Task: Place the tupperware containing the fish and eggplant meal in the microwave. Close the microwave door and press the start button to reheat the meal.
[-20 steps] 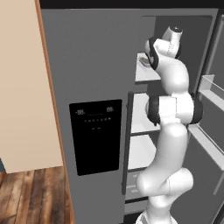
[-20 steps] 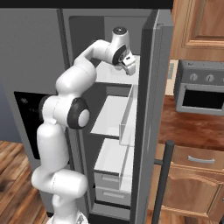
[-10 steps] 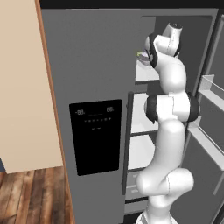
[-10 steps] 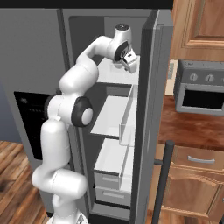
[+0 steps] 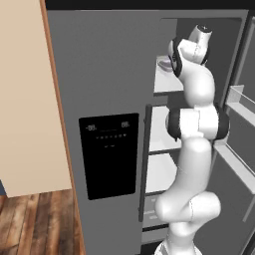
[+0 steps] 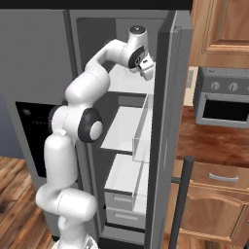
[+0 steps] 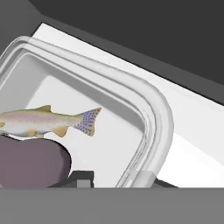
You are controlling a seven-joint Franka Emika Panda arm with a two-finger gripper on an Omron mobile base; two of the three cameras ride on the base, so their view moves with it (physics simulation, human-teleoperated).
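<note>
Change since earlier frames: arm raised a little in open fridge, wrist higher above top shelf [image 6: 127,86]. End effector [image 6: 146,67] just above shelf level; fingertips straddle rim of tupperware [image 7: 151,109], clamp state cannot tell. Tupperware: just above top shelf, holds fish [image 7: 43,121] and eggplant [image 7: 30,164]. Handling, judged: rigid thin plastic, light, smooth, may slip; contents loose, keep level. Grip point: rim wall. Clearance: fridge door [image 6: 168,121] close on right, dark back wall behind, free room outward toward base.

Gripper at tupperware [image 7: 153,109] just above white fridge shelf
</note>
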